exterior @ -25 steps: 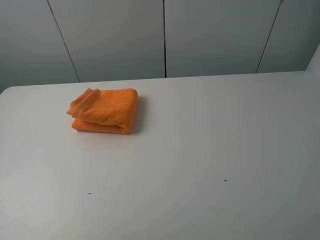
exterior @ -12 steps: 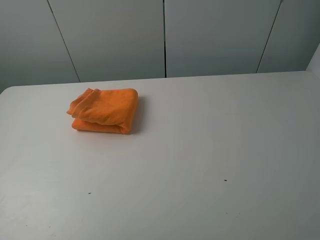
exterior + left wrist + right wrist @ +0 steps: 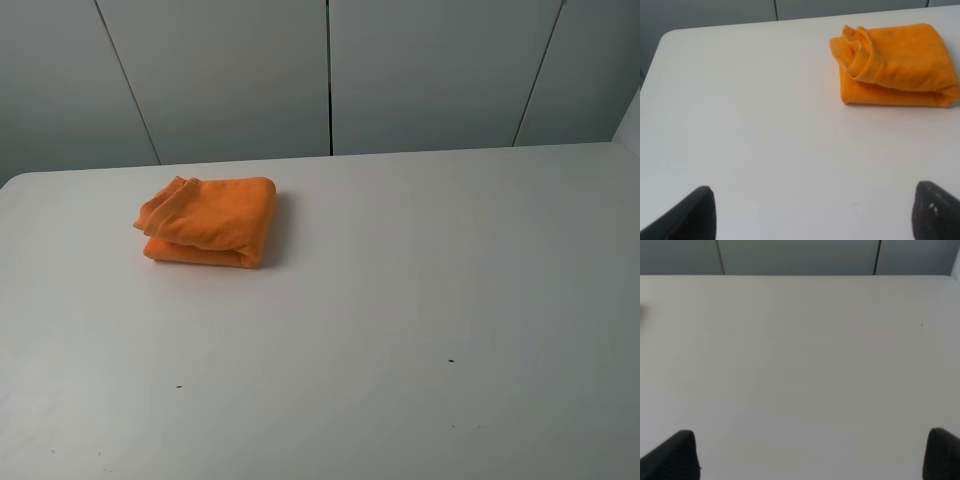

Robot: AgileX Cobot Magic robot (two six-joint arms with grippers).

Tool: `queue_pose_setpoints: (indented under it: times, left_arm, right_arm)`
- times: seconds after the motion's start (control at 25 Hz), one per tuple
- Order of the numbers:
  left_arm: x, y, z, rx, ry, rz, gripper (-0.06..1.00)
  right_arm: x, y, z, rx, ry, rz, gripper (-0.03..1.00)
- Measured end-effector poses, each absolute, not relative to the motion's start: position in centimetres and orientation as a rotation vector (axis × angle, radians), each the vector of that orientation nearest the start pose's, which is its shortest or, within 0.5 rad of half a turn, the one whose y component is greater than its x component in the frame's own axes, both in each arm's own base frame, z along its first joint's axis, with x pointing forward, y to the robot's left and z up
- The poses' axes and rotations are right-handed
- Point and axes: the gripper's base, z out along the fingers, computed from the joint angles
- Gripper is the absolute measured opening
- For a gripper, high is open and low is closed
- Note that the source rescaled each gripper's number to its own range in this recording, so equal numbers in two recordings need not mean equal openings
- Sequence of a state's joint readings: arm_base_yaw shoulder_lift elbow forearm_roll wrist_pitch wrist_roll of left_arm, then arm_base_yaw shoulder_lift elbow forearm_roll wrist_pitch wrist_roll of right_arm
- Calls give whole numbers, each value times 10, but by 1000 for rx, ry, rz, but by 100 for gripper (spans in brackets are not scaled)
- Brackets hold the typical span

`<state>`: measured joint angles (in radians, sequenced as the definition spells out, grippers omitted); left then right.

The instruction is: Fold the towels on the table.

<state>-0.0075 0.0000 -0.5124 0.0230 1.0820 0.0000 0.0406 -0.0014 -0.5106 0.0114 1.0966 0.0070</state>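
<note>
The towel (image 3: 209,223) is bright orange terry cloth, folded into a compact, thick bundle of several layers; it lies flat on the table (image 3: 400,300) in the far-left part of the exterior high view, near the far edge and well clear of the left rounded corner. The upper layer curls over at the bundle's left end, where a hemmed edge forms a loose roll; the right end is a smooth rounded fold; a lower layer shows beneath along the near side. In the left wrist view the towel (image 3: 895,65) shows the same rolled hem and stacked layers.

The table is white and smooth; two tiny dark specks (image 3: 450,361) mark its near area, well apart from the towel. Behind the table stands a grey panelled wall (image 3: 330,70) with dark vertical seams.

The left gripper (image 3: 812,215) has its jaws spread wide and holds nothing; only the two dark fingertips (image 3: 695,215) are visible, above bare table, well apart from the towel. The right gripper (image 3: 810,455) is likewise spread wide and empty; its fingertips (image 3: 675,455) frame bare table; neither gripper appears in the exterior high view.
</note>
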Motion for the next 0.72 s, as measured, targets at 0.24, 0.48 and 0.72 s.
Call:
queue_pose_setpoints:
  times: [0.24,0.48,0.72]
  left_arm:
    - [-7,2,279,-46,2053,55,100]
    - [-7,2,279,-50,2053,58,100]
    - [-7,2,279,-58,2053,63,100]
  right_arm:
    - [-8,0,277,-28,2068,34,96]
    - [-8,0,277,-28,2068,25,96]
    - [-8,0,277,-28,2068,25,96]
